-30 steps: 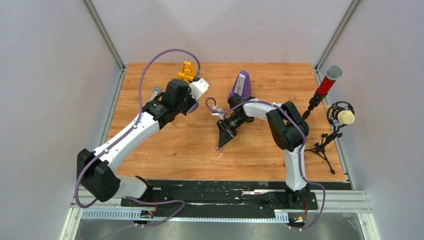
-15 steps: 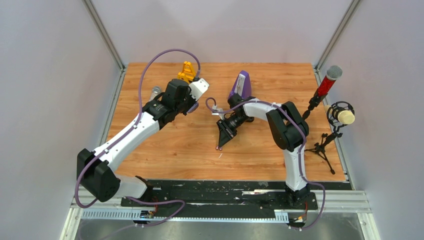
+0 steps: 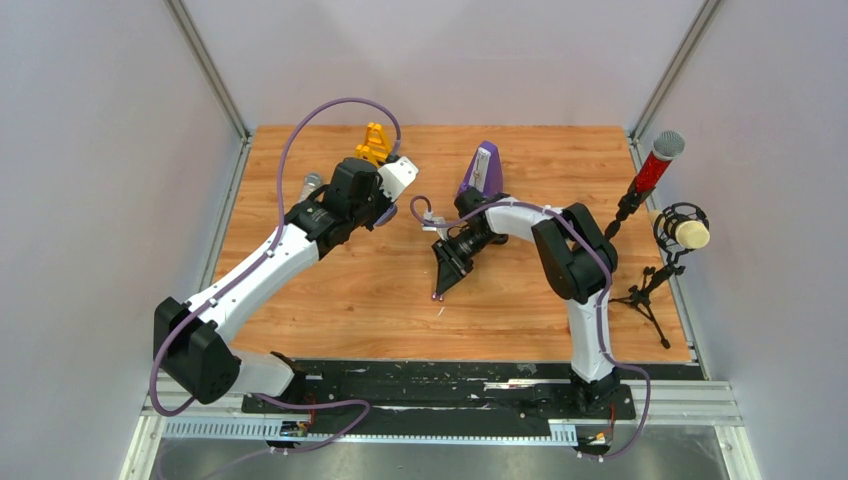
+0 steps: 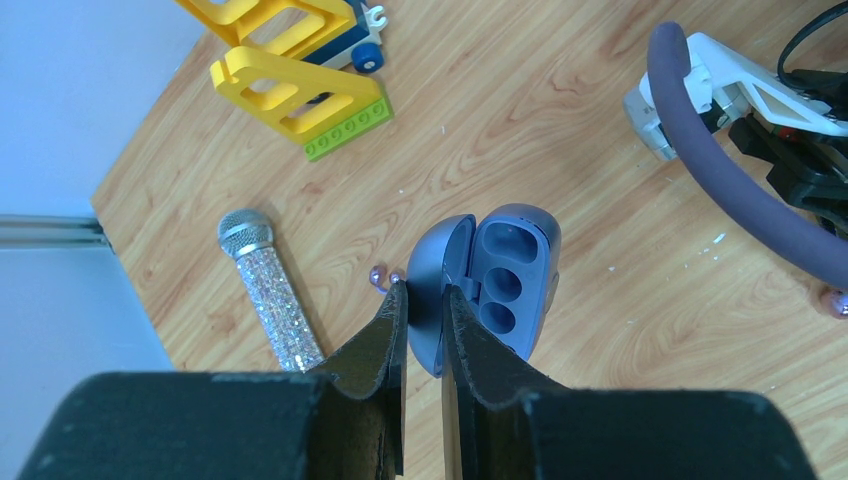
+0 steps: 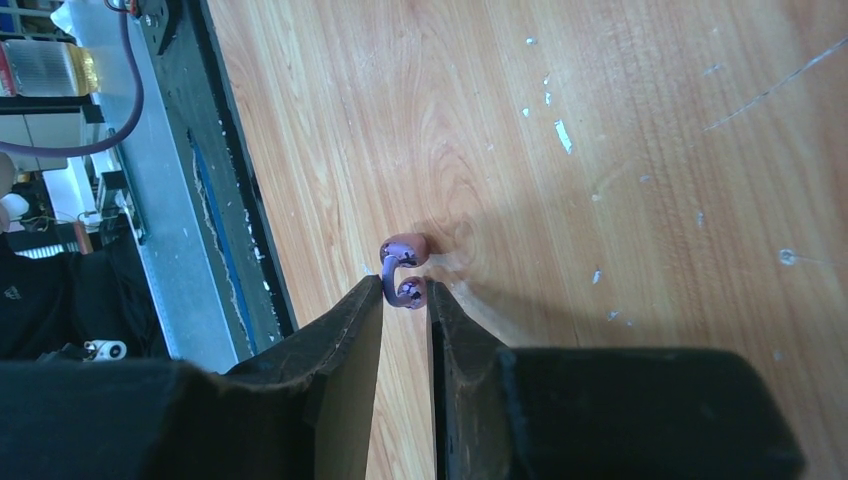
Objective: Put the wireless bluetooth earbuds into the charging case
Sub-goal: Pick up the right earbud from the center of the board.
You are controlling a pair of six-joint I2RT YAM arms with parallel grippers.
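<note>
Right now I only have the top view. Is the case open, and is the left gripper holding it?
Observer: Yes. In the left wrist view the left gripper pinches the raised lid of the case.
Operator: Anything inside it?
Observer: No, its sockets look empty.
Operator: What's at the right gripper?
Observer: The right wrist view shows a purple C-shaped earbud on the table, one end between the jaws. I can't tell whether it is gripped.
</note>
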